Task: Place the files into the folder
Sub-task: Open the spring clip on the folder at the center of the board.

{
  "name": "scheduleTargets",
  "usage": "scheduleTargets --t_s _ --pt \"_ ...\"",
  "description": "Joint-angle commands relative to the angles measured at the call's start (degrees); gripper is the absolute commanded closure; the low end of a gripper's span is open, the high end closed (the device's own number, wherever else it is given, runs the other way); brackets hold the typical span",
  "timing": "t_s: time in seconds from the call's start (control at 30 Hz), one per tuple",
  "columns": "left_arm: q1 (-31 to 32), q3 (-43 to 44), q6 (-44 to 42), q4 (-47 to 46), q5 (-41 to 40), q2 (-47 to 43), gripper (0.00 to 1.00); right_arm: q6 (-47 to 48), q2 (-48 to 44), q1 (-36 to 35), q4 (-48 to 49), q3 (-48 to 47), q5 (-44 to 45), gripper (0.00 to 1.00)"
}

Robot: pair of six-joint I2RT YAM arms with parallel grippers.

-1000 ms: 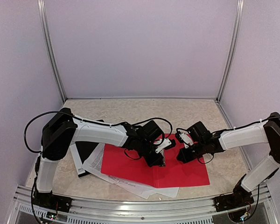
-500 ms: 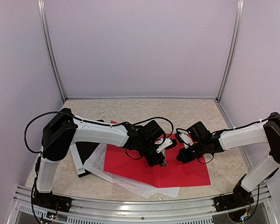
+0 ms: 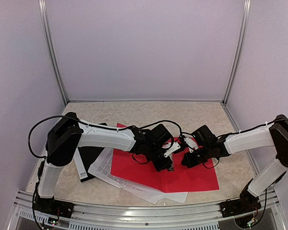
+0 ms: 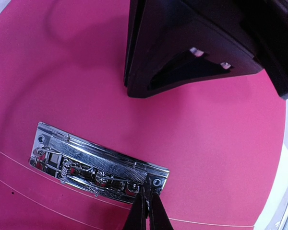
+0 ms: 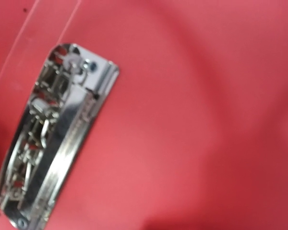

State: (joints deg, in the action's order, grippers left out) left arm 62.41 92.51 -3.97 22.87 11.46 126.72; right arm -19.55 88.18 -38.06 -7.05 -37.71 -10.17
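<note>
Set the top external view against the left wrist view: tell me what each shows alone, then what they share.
Only top external: the files sticking out from under the near left edge of the red folder, a black flat item beside them, and both whole arms. Only left wrist: the metal clip's springs and rivets, and the left end effector shut, tips at the clip's end. Both: the open folder, the metal clip on it and the right end effector over it.

Looks like a robotics lab booth: lilac panels (image 3: 144,48) and aluminium posts (image 3: 53,52) around the worktop (image 3: 149,112), two arms (image 3: 105,136) bolted at its near edge.
</note>
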Motion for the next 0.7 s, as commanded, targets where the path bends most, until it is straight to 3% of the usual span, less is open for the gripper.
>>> scheduleTargets --t_s 0.0,0.33,0.67 --pt "1.58 1.04 -1.10 3.87 0.45 4.56 1.00 0.17 1.67 0.53 -0.25 1.34 -0.02 0.95" --pt "2.06 2.62 -0.87 5.06 0.32 7.19 1.00 -1.36 5.01 0.53 3.30 3.55 -0.94 0.97" --pt "2.36 2.05 0.13 4.05 -1.39 7.42 1.00 -9.03 9.09 0.54 20.66 10.00 -11.45 0.98"
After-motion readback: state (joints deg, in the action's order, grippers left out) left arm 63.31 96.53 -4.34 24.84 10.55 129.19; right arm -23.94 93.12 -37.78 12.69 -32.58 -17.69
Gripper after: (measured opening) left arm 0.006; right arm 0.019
